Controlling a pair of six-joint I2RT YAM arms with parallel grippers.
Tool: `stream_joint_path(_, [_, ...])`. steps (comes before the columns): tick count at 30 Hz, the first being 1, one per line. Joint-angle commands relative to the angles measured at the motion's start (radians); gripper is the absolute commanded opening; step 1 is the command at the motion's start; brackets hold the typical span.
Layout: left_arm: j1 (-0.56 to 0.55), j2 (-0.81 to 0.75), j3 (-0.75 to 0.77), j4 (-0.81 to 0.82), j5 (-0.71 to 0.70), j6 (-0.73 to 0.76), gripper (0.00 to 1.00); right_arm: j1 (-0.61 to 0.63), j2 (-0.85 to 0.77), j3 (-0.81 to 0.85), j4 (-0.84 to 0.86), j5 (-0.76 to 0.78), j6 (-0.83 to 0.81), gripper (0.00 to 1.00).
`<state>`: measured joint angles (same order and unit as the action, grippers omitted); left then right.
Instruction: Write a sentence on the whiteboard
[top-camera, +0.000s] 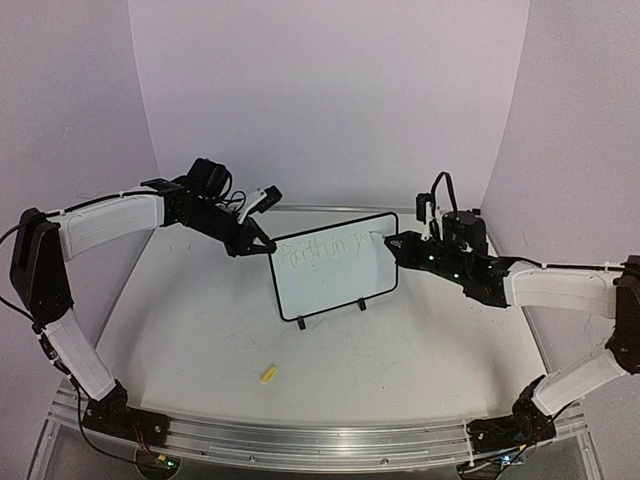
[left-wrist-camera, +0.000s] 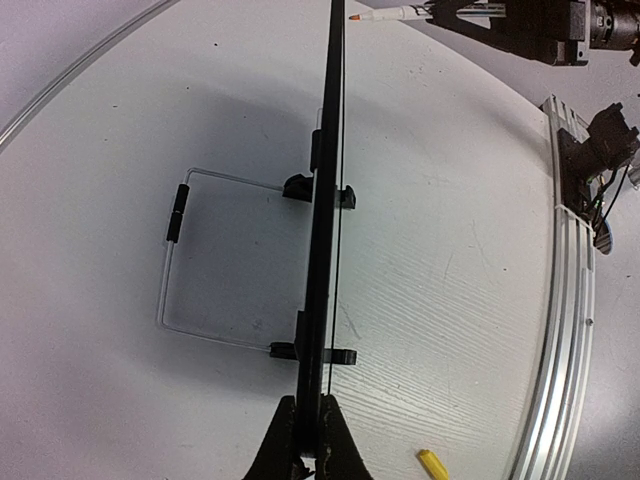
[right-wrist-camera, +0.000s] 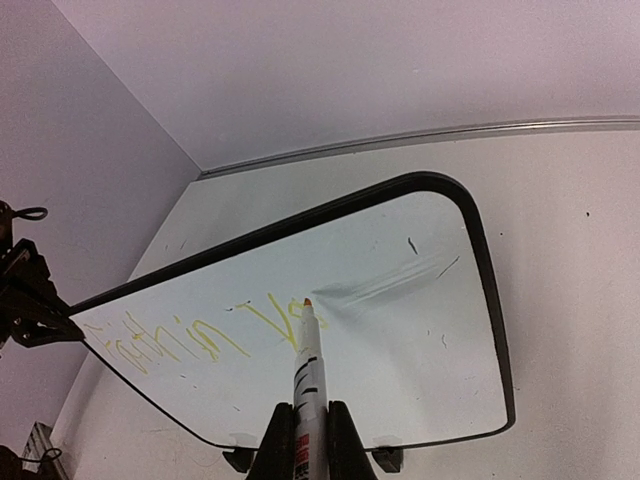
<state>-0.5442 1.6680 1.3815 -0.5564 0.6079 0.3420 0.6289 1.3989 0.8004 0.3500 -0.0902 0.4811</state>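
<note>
Standing upright on its clip feet mid-desk, the whiteboard had its left edge pinched in the clenched left tool. The right tool was clamped on a marker, tip close by the faint yellow-green sentence. Scuffed white desk, pale lilac walls all round (a small yellow bit lay near the front).
</note>
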Motion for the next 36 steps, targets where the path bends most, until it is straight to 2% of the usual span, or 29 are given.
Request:
stream_joint_path(1, [-0.017, 0.044, -0.023, -0.12, -0.062, 0.04, 0.0, -0.004, 0.022, 0.048, 0.017, 0.023, -0.02, 0.0])
stream_joint_path(36, [-0.017, 0.045, -0.022, -0.119, -0.059, 0.041, 0.0, -0.004, 0.038, 0.016, -0.035, 0.089, 0.006, 0.0])
